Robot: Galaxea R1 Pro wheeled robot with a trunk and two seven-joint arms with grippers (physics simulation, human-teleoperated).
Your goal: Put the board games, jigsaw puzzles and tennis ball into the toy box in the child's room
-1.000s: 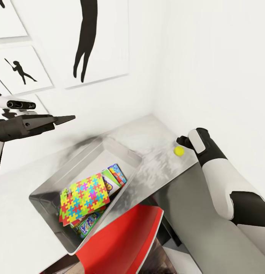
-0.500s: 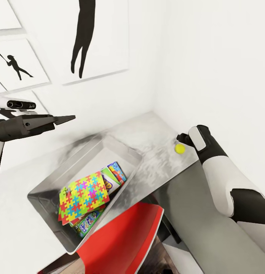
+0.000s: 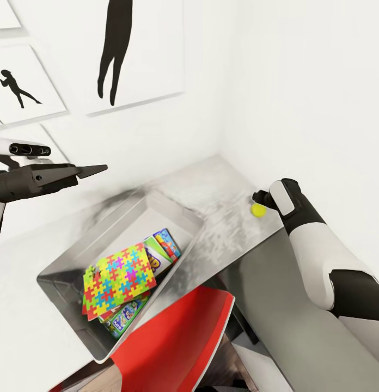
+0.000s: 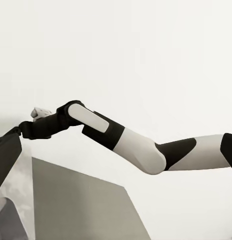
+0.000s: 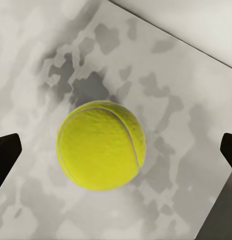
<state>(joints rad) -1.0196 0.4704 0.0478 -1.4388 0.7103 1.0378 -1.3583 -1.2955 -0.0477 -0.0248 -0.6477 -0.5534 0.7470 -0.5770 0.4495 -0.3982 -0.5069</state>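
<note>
Head camera has tilted; right gripper closer over the tennis ball.

The wall prints and the toy box point(image 3: 157, 204) sit further toward the left of the head view than a second ago, which is the camera's shift. Relative to the tennis ball point(image 3: 258, 210), the right gripper point(image 3: 261, 197) has closed in slightly, though the arm hides much of it; the right wrist view shows the ball point(image 5: 101, 145) between its spread fingertips point(image 5: 6, 155).

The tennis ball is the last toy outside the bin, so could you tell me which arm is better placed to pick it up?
Right. The right gripper hangs open just above the tennis ball, which lies between its fingertips in the wrist view. The left gripper hovers beyond the toy box.
</note>
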